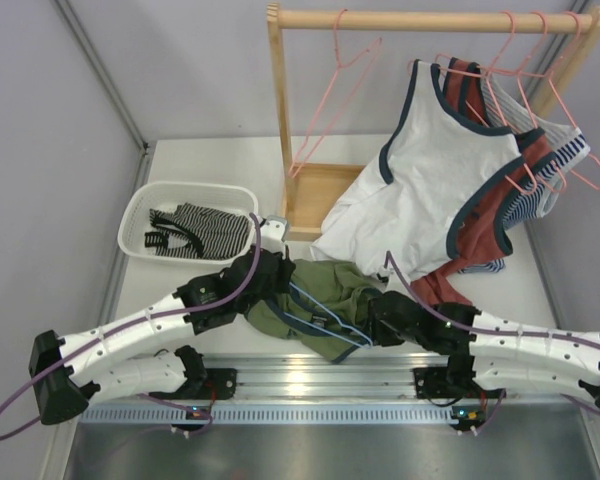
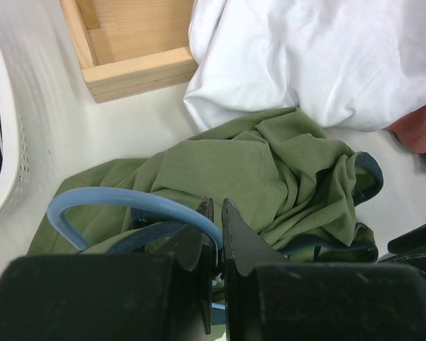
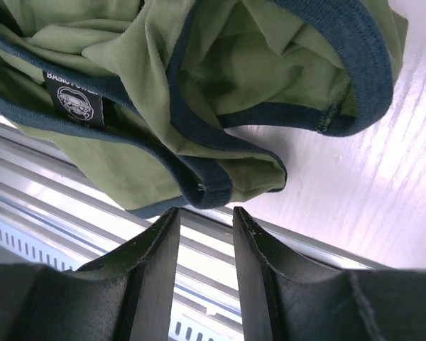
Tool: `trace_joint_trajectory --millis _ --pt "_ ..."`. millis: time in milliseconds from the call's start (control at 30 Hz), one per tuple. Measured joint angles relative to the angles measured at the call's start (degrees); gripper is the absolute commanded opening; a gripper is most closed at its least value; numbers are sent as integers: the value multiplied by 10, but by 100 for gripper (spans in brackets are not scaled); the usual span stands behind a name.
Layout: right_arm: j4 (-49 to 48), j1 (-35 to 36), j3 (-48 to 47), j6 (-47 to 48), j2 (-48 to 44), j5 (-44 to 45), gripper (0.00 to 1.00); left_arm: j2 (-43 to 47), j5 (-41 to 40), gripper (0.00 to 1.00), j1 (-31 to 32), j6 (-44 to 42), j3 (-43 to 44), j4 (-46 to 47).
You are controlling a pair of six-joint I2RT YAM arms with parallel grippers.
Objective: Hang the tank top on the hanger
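The olive-green tank top [image 1: 325,295] lies crumpled on the table between both arms. The light-blue wire hanger [image 1: 330,322] is held up over it by my left gripper. My left gripper [image 1: 280,280] is at the top's left edge. In the left wrist view it [image 2: 217,217] is shut on the hanger's wire [image 2: 128,199] just below the curved hook, with the tank top [image 2: 270,163] spread beyond. My right gripper [image 1: 372,320] is at the top's right side. In the right wrist view it [image 3: 204,217] is open and empty, its tips just short of a navy-trimmed edge of the tank top [image 3: 199,92].
A white basket [image 1: 140,215] at the left holds a striped garment [image 1: 205,228]. A wooden rack [image 1: 278,120] at the back carries pink hangers [image 1: 335,90], a white navy-trimmed top [image 1: 430,170] and red garments [image 1: 480,225]. A metal rail [image 1: 310,372] runs along the near edge.
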State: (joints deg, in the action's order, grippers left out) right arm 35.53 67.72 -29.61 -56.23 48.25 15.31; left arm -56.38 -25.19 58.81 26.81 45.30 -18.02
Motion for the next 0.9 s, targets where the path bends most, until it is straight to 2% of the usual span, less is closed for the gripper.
trace_joint_trajectory --millis 333,633,733,867,900 --pt "-44 0 4 -6 49 -5 37 0 0 0 0 0 0 0" --pt "-42 0 11 -10 50 -4 32 0 -4 0 0 0 0 0" --pt "-41 0 11 -10 50 -3 24 0 -8 0 0 0 0 0" --pt "-39 0 11 -12 55 0 2 0 -15 0 0 0 0 0" --pt "-38 0 11 -12 56 2 0 0 -18 0 0 0 0 -1"
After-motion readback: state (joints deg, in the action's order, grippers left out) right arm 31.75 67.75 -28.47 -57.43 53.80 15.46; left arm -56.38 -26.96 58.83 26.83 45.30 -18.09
